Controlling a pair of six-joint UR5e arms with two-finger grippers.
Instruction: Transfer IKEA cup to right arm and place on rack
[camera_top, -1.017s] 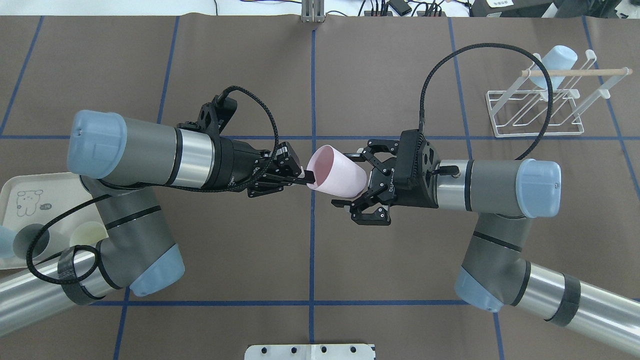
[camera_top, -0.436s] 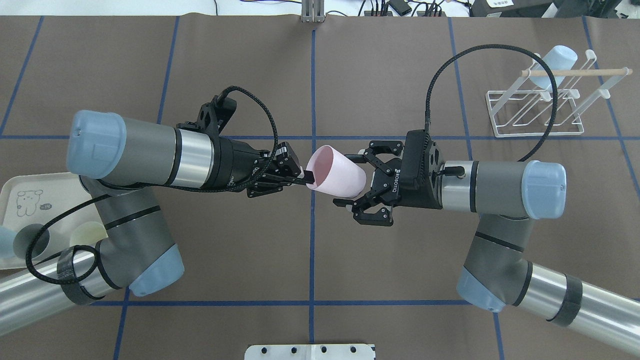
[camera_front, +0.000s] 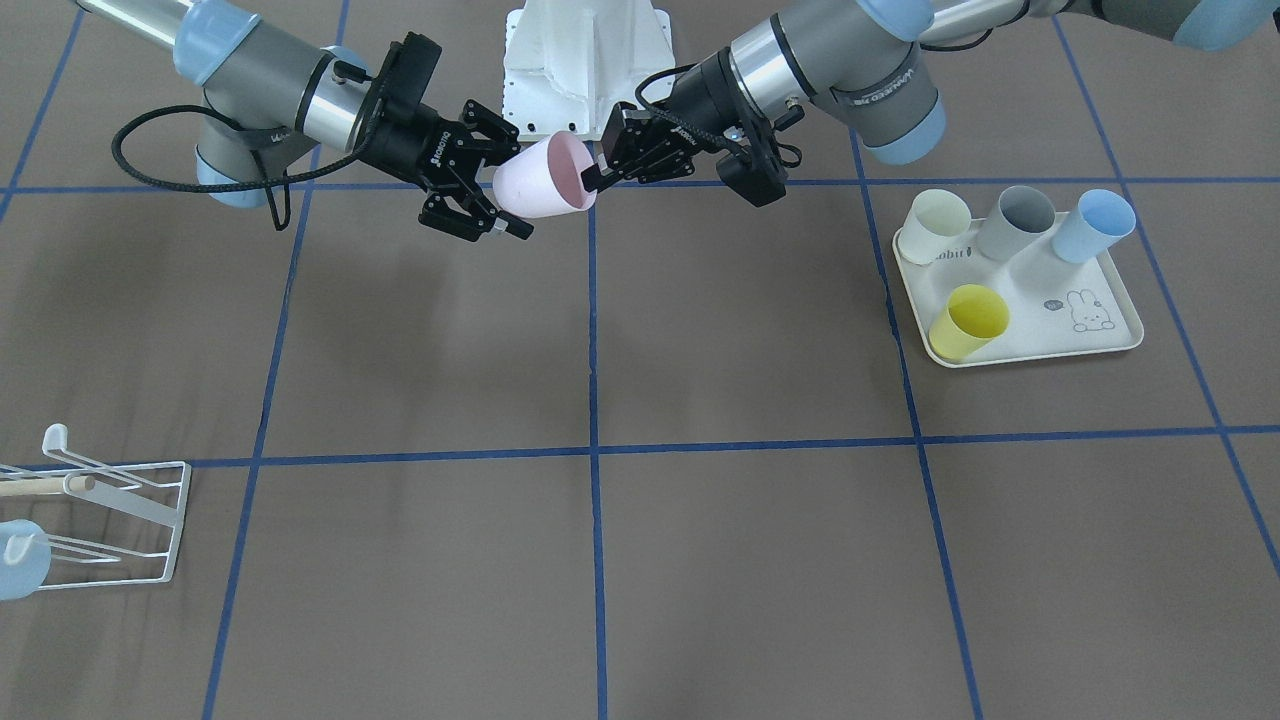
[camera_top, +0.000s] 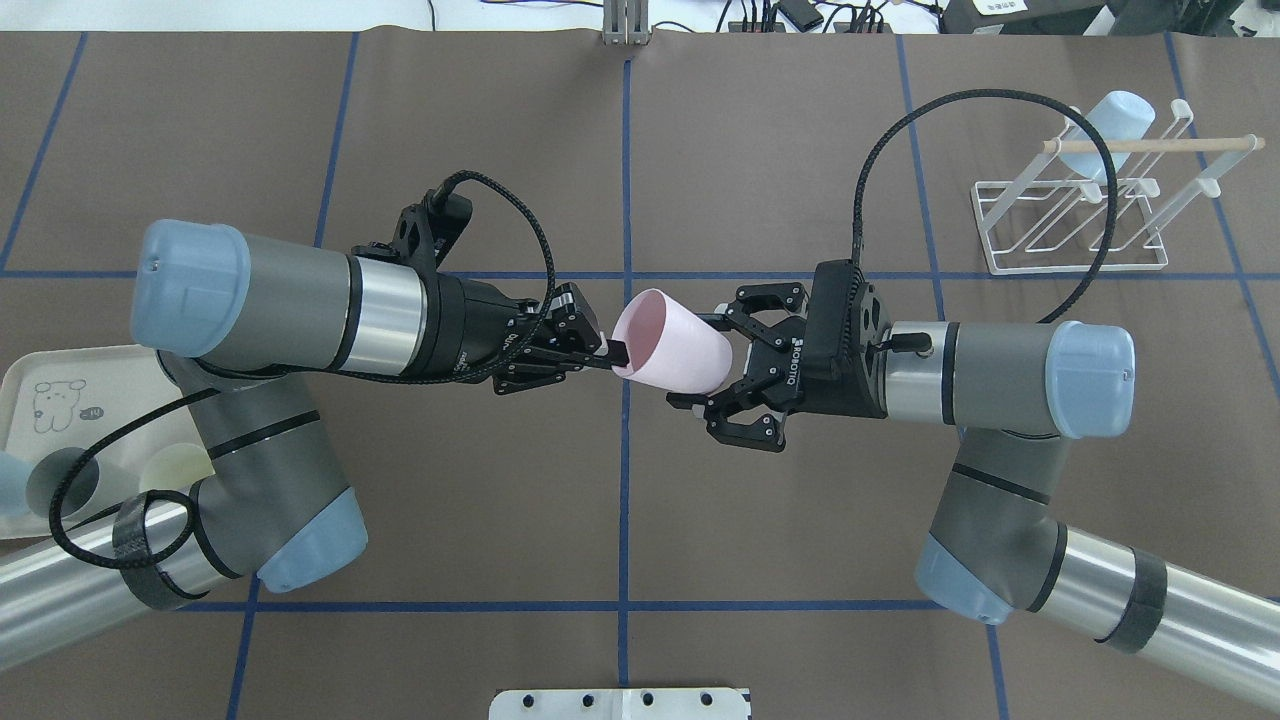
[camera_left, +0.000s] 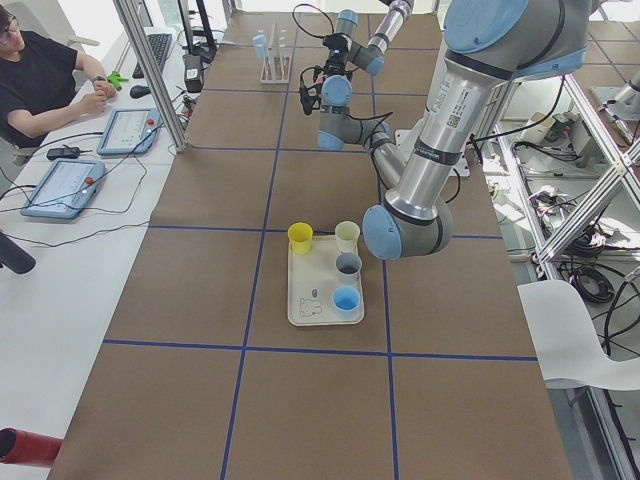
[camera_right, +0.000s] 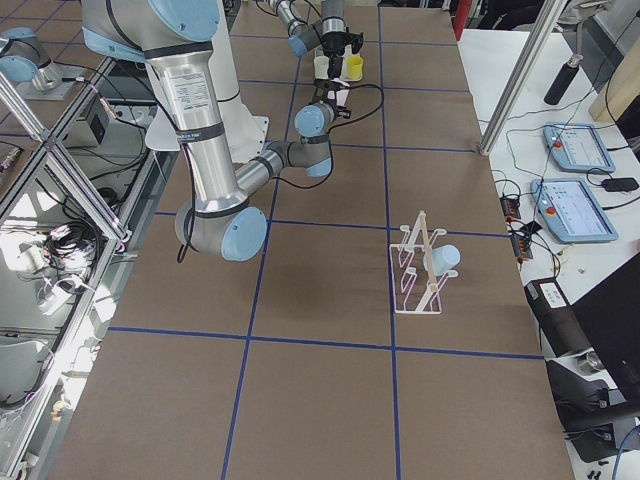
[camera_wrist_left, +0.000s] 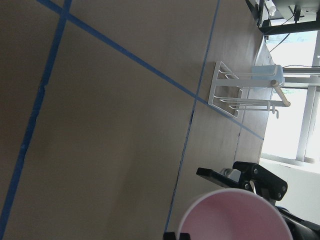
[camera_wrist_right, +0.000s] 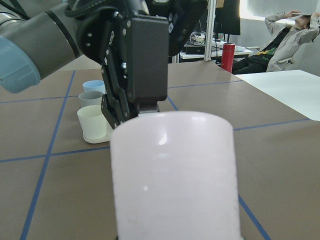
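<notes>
A pink IKEA cup hangs on its side over the table's middle, mouth toward the left arm. My left gripper is shut on its rim, one finger inside. My right gripper is open, its fingers astride the cup's base end with small gaps. The front-facing view shows the same: cup, left gripper, right gripper. The cup's side fills the lower middle of the right wrist view. The white wire rack with its wooden rod stands at the far right.
A light blue cup sits on one prong of the rack. A cream rabbit-print tray holds cream, grey, blue and yellow cups on the left arm's side. A person sits at a side desk with tablets.
The right arm's wrist has shifted slightly to the right and its fingers have drawn a little nearer the cup. The left gripper and the cup have stayed put.
</notes>
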